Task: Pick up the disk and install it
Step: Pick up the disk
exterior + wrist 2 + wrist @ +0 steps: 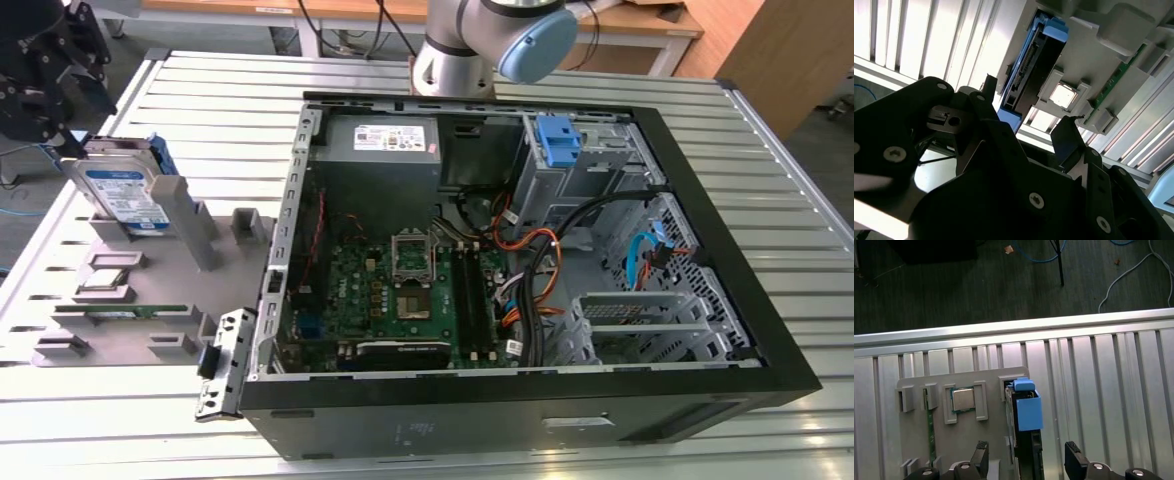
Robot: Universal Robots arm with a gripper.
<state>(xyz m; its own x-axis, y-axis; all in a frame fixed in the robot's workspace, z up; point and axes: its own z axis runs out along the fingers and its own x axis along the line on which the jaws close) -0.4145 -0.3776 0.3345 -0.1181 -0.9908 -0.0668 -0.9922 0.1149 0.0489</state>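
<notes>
At the exterior view's left, the flat silver disk [127, 195] in its blue plastic carrier [160, 155] stands on edge in a slotted grey plastic holder [160, 325] on the ribbed aluminium bench [747, 130]. In the first wrist view the black gripper [1026, 456] straddles it, fingers [981, 455] spread, not touching it. To the right lies an open black metal computer case [467, 425].

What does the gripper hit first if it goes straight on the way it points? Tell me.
Most likely the disk, standing on edge in the grey holder: the open gripper points straight at it. How far off it is, the wrist views leave unclear.
</notes>
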